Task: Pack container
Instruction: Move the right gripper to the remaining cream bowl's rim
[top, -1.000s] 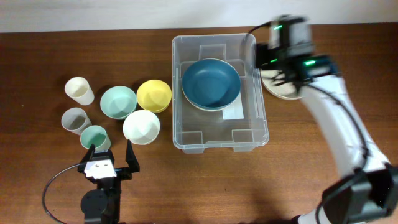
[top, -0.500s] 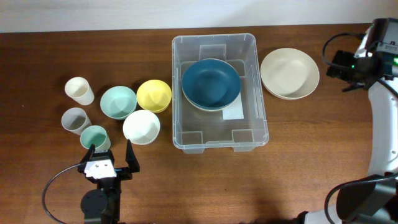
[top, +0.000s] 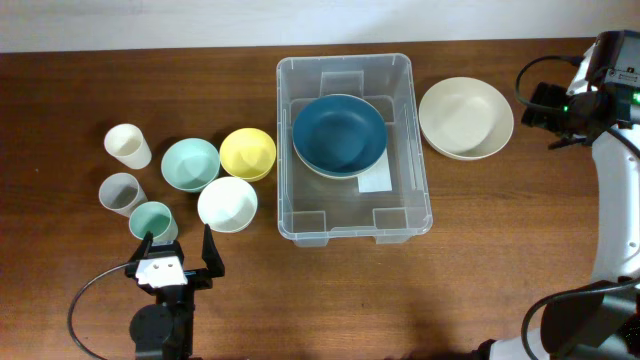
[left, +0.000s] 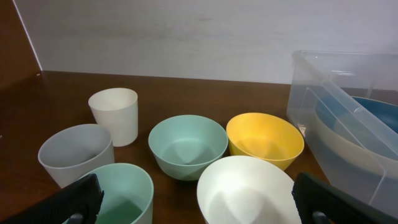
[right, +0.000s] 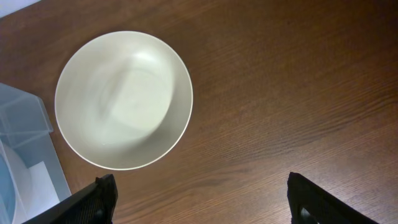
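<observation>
The clear plastic container (top: 350, 228) stands at the table's middle, with a white label (top: 375, 181) on its base. A dark blue bowl (top: 339, 134) lies inside it toward the back. The container's wall also shows in the left wrist view (left: 323, 93) and its corner in the right wrist view (right: 25, 134). My right gripper (top: 545, 112) is open and empty, in the air right of a wide cream bowl (top: 466, 118), which the right wrist view (right: 123, 99) sees from above. My left gripper (top: 178, 250) is open and empty at the front left, just before a white bowl (top: 227, 204).
Left of the container stand a yellow bowl (top: 248, 153), a mint bowl (top: 190, 164), a cream cup (top: 127, 145), a grey cup (top: 121, 193) and a mint cup (top: 152, 221). A pale wall runs behind the table (left: 199, 31).
My right arm has swung from over the container's back right corner out to the right edge, uncovering the cream bowl; over the last half second it barely moved. The left arm is still.
</observation>
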